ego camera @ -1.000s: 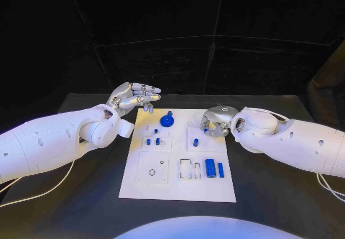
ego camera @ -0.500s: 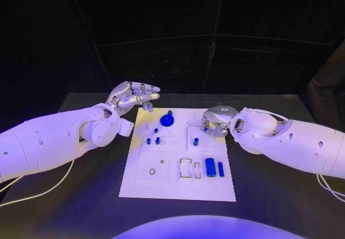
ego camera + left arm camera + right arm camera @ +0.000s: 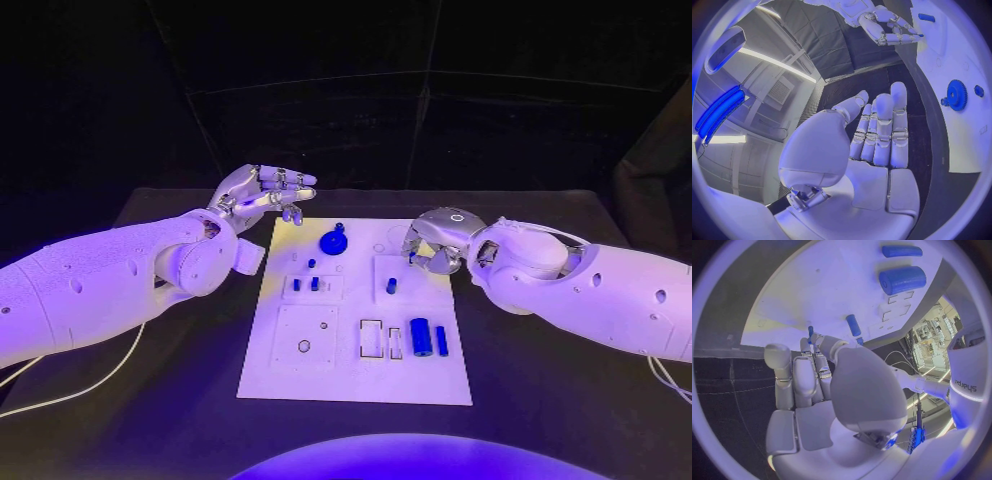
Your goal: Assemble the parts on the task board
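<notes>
A flat white rectangular board is seen lying on the matte black table. Shallow rectangular recesses and round holes are cut into its smooth face.

The left hand is held raised beyond the board's far left corner. Its silver fingers are extended, side by side and close together, with the thumb set apart; nothing is held in them. The palm is smooth, glossy and bare in the left wrist view.

A blue toothed gear with a small knob is found on the board just past the left fingertips, towards the board's middle. It is also visible in the left wrist view, where the teeth on its rim are plainly shown.

The right hand is placed over the board's far right edge. In the right wrist view its fingers are bunched narrowly, with the thumb drawn across them. Whether anything is gripped cannot be told.

A short blue peg is seen on the board just beyond the right fingertips; in the head view it stands near that hand. Further from the fingers, a thick ribbed blue cylinder and a slimmer blue rod lie side by side. Small blue pins are set in a recess between the two hands.
</notes>
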